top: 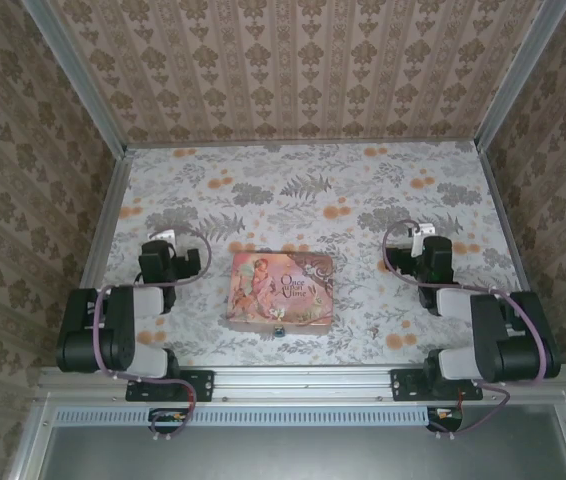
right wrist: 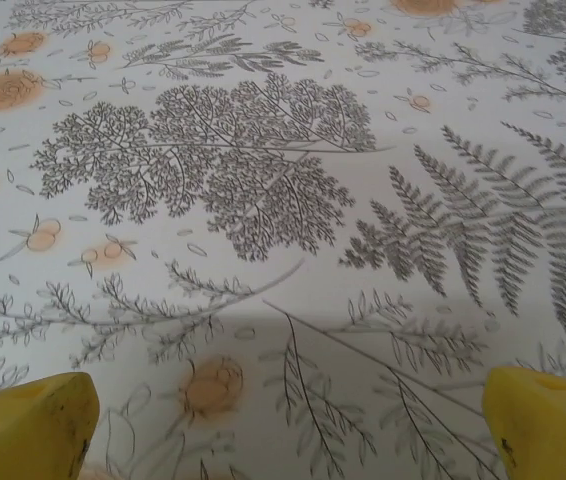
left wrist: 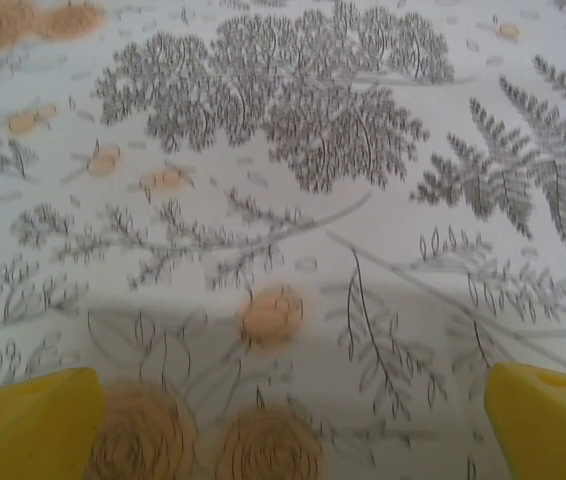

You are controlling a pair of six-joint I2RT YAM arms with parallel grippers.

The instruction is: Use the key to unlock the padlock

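The table (top: 303,180) wears a white cloth printed with grey ferns and leafy sprigs, dotted with orange blossoms. The walls (top: 303,60) are tan with a brown damask motif. The tin (top: 280,288) is pink with painted figures and lettering. The padlock (top: 278,330) is dark with a teal glint. The arms (top: 113,325) are black and grey, and the left gripper (left wrist: 293,430) and right gripper (right wrist: 293,425) have bright yellow fingertips (left wrist: 33,420).

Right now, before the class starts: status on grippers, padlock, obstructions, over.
Left gripper open, right gripper open, both over bare tablecloth. Padlock at near edge of pink tin. Approach looks unobstructed.
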